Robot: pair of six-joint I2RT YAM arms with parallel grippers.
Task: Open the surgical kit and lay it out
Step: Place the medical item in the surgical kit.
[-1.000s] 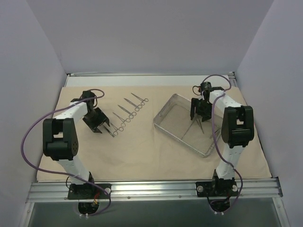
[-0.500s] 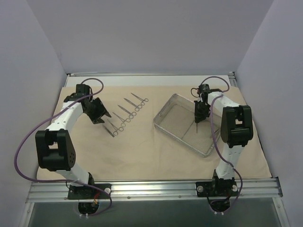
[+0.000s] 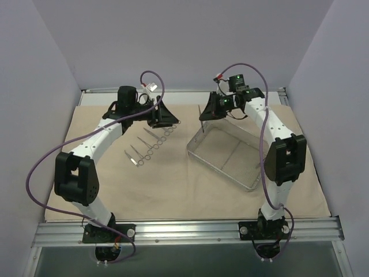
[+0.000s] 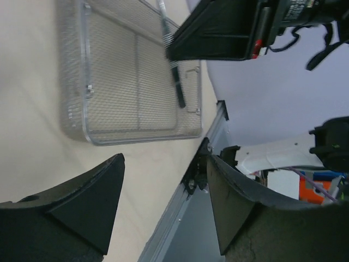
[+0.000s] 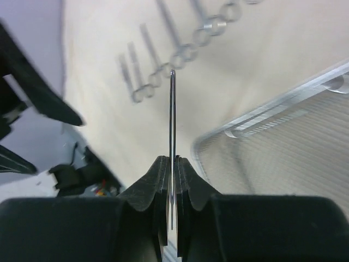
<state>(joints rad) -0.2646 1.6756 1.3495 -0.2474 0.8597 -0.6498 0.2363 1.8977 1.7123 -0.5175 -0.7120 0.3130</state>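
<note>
The beige cloth wrap (image 3: 173, 190) lies spread flat over the table. On its right side stands the silver wire-mesh tray (image 3: 228, 153) (image 4: 136, 82) (image 5: 294, 142). Several ring-handled steel instruments (image 3: 147, 149) (image 5: 163, 60) lie in a slanted row on the cloth to the left of the tray. My right gripper (image 3: 207, 109) (image 5: 172, 159) hangs above the tray's far left corner, shut on a thin steel instrument (image 3: 203, 120) (image 5: 172, 109) (image 4: 173, 65) that is clear of the tray. My left gripper (image 3: 163, 115) (image 4: 165, 161) is raised over the far end of the row, open and holding nothing.
A metal rail (image 3: 184, 228) with both arm bases runs along the near edge. White walls close in the left, right and back sides. A purple cable (image 3: 34, 179) loops beside the left arm. The two grippers face each other a short way apart.
The right gripper shut on an instrument in the tray and lifted it up and back-left. The left arm rose and swung right toward the far end of the row.
</note>
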